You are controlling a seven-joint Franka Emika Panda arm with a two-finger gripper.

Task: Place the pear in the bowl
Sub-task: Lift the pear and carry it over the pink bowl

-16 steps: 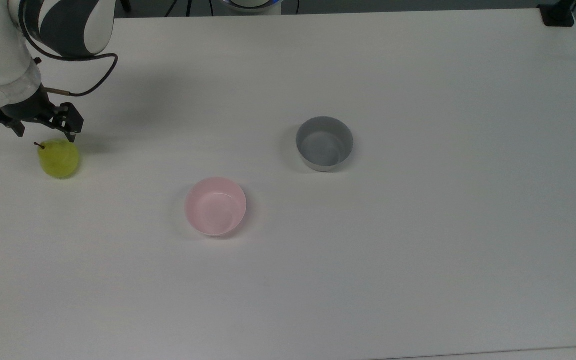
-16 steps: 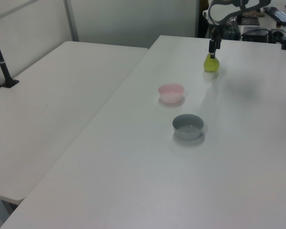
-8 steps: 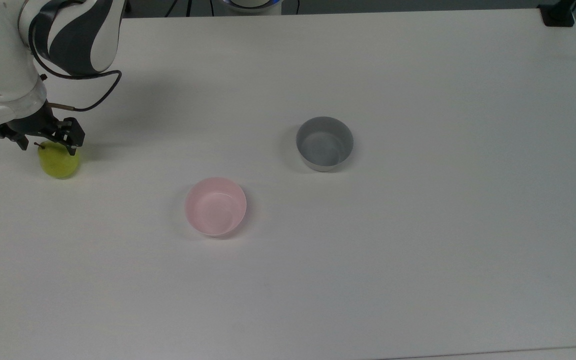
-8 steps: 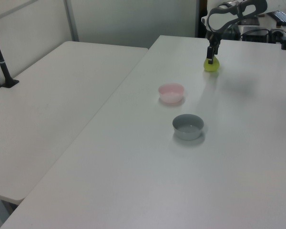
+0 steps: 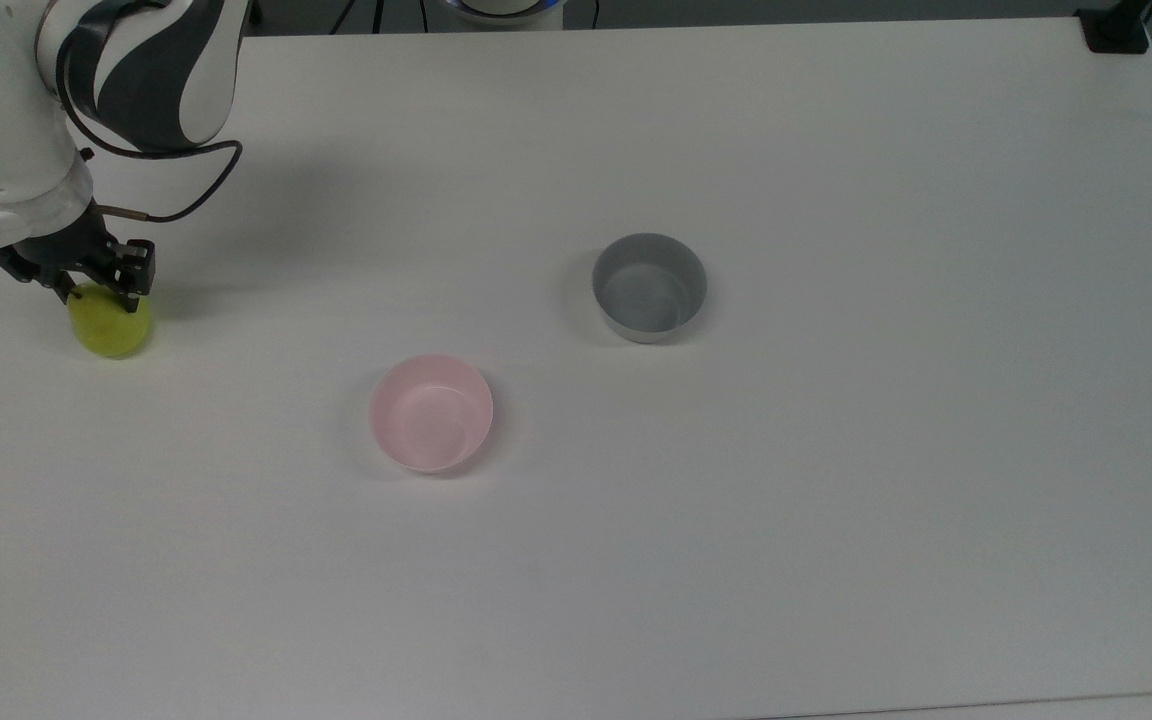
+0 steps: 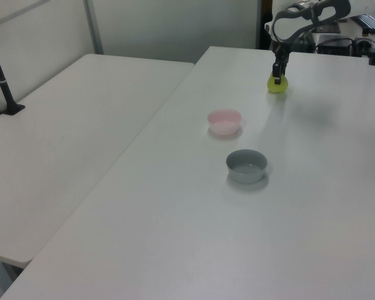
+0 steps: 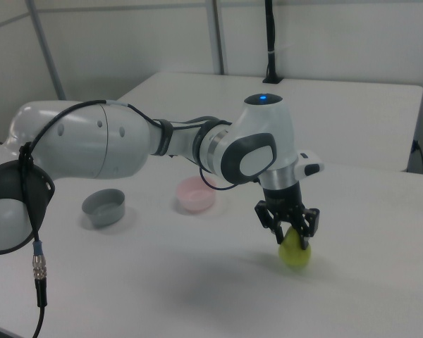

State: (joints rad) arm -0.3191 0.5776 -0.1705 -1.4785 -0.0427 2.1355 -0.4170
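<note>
A smooth, matt white tabletop (image 5: 836, 500) is seen. A pale pink bowl (image 5: 431, 412) and a grey bowl (image 5: 649, 287) look like smooth plastic. Glossy white shells are shown on the arm (image 7: 127, 144); the pear (image 7: 295, 252) is dull-skinned.

The pear (image 5: 111, 325) was yellow-green, the bowl (image 5: 431, 412) pale pink, the other bowl (image 5: 649, 287) grey. The table (image 5: 836, 500) was plain white. The arm (image 5: 136, 70) was white with dark grey patches, its gripper (image 5: 91, 285) black.
</note>
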